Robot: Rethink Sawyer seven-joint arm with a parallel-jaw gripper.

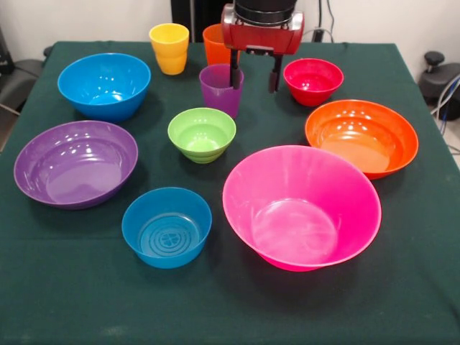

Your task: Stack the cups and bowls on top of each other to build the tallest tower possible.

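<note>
Cups and bowls all sit apart on the green cloth point(402, 287), upright, nothing nested, no tower. Left to right in the front view: purple bowl point(75, 163) at the left edge, mid-row. Big blue bowl point(104, 85) behind it, toward the far left. Small blue bowl point(167, 226) nearer the camera, just right of the purple bowl, apart from it. Yellow cup point(169, 48) at the far edge, right of the big blue bowl. Green bowl point(202, 134) about centre, behind the small blue bowl. Purple cup point(219, 91) just behind the green bowl and a bit right, close to it, no contact that I can see. Orange cup point(213, 44) at the far edge beside the yellow cup, its right side hidden by the gripper body. Gripper point(254, 77) comes down from the top centre, red housing, two dark fingers point(274, 75) spread wide with nothing between them; left finger overlaps the purple cup's right rim in this view, can't tell whether it's inside the cup, touching it or behind it; right finger hangs in the gap between the purple cup and the red bowl point(313, 81). Red bowl is right of the gripper, far side. Pink bowl point(302, 207) is the largest, near side, right of centre. Orange bowl point(361, 137) behind and right of it, rims close, contact unclear.
</note>
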